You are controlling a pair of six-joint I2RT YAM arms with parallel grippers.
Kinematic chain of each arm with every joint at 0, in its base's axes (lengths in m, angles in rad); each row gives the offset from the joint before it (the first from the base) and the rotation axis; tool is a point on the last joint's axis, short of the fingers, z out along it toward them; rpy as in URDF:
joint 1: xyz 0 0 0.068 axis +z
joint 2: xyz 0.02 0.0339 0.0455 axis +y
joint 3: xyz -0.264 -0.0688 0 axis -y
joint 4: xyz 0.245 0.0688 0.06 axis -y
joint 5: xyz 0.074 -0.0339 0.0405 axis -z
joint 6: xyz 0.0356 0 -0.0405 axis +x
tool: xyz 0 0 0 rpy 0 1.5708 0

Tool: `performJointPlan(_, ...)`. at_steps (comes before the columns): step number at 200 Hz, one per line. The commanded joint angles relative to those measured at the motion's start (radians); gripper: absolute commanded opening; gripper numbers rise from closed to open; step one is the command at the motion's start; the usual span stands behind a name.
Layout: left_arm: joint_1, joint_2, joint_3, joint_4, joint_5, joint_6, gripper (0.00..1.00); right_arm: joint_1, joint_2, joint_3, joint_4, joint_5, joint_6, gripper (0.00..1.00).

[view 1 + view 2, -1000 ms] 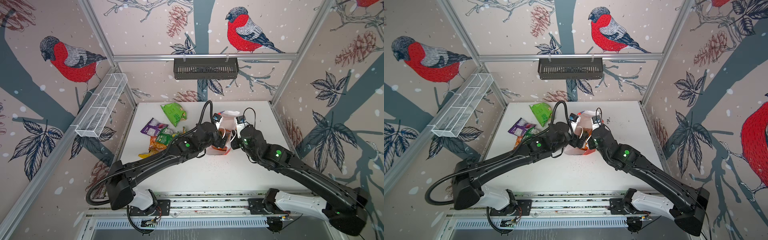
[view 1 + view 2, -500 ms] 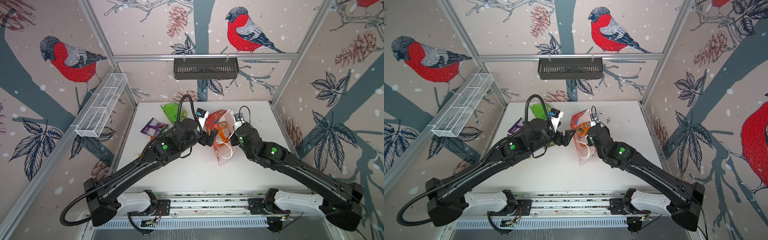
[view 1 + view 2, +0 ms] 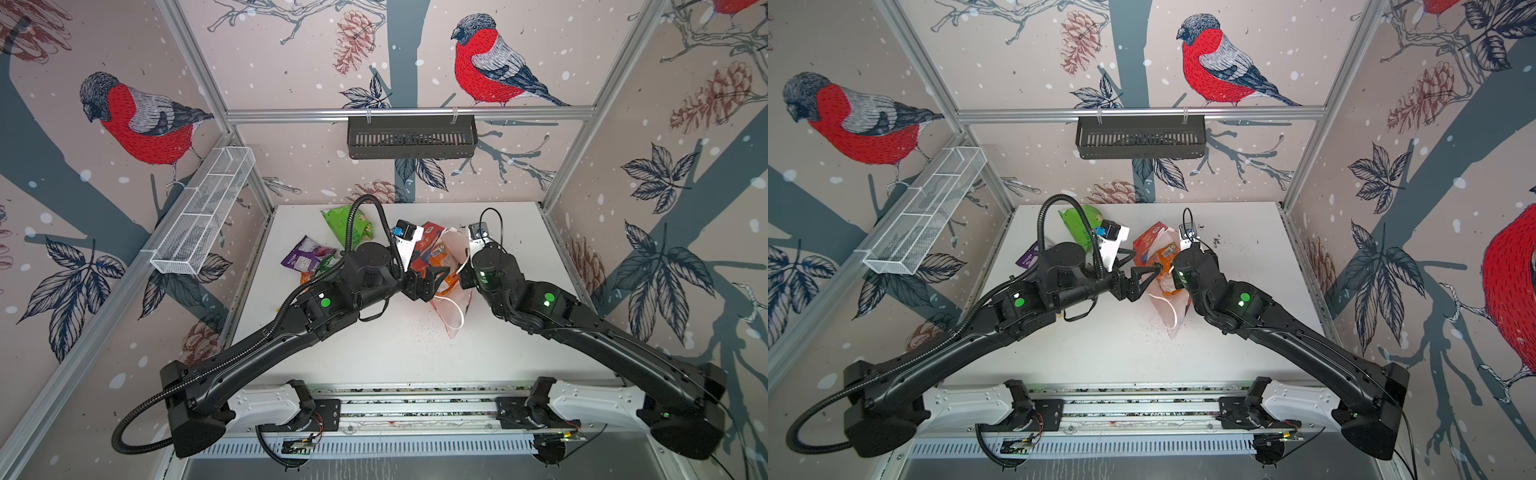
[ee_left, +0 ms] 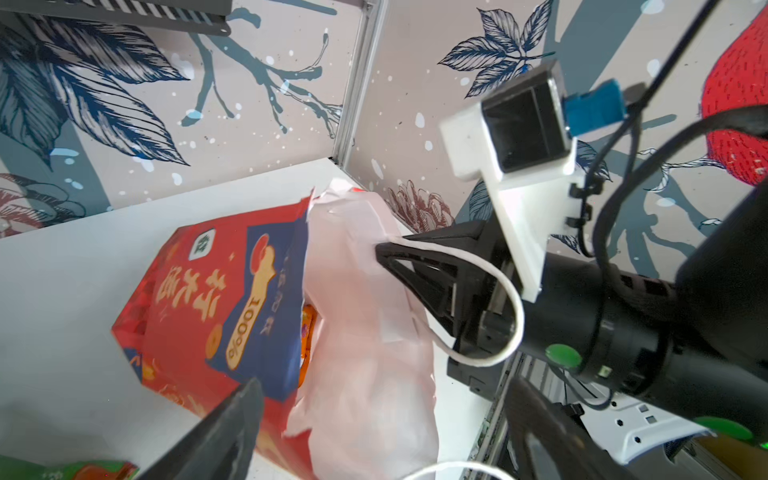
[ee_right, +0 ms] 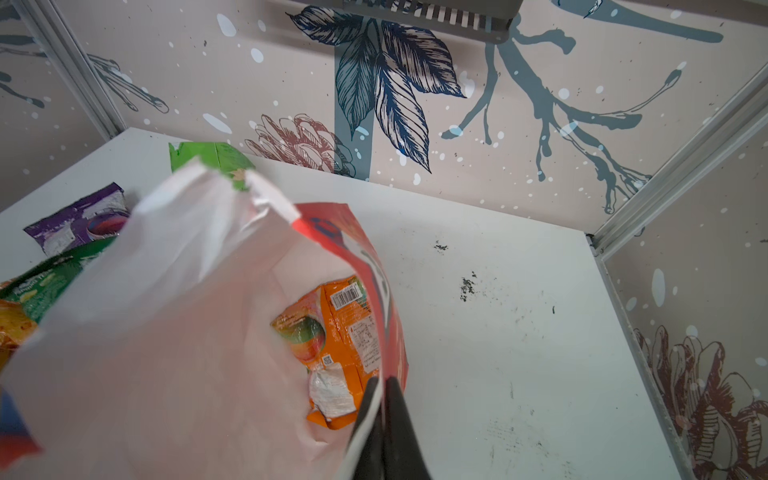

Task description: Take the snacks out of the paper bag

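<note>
1. Paper bag (image 3: 428,235) (image 3: 1144,243) (image 4: 187,299) (image 5: 166,311): red, gold characters, blue accents, white inside. Mid-back of the white table (image 3: 395,345), between the two grippers, tilted, mouth gaping. Cannot tell whether its base rests on the table.
2. Cord handle (image 3: 455,309) (image 4: 498,345): white, looping loose from the bag's rim past the right gripper.
3. Orange packet (image 3: 440,253) (image 3: 1167,253) (image 5: 345,332): inside the bag, barcode face showing, lying against the red wall.
4. Bright green packet (image 3: 340,222) (image 3: 1073,220) (image 5: 216,156): out on the table, back left, well apart from the bag.
5. Purple packet (image 3: 305,257) (image 5: 79,226): on the table, left of the bag, partly under the left arm.
6. Dark green packet (image 5: 45,286): just beside the purple one, overlapping a yellow-orange packet (image 5: 10,324).
7. Right gripper (image 4: 380,249) (image 5: 382,386): clenched on the bag's white rim, pinching one wall.
8. Left gripper (image 3: 1148,278): jaws spread wide at the bag's mouth, on its red side; nothing grasped. Contact with the paper cannot be told.
</note>
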Motion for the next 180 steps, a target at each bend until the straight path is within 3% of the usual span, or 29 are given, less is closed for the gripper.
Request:
performJointPlan(1,-0.011,0.011,0.021,0.046,0.014,-0.007,0.91,-0.004,0.018,0.034,0.005,0.008,0.031,0.00)
performJointPlan(59,-0.019,0.054,0.016,0.033,0.003,-0.032,0.90,-0.055,0.029,0.069,0.008,-0.079,0.078,0.00)
performJointPlan(120,-0.035,0.041,-0.004,0.112,0.076,-0.021,0.89,-0.118,0.075,0.158,-0.096,-0.117,0.169,0.00)
performJointPlan(180,-0.016,0.137,0.011,0.078,-0.020,-0.015,0.89,-0.121,0.046,0.154,-0.085,-0.207,0.197,0.00)
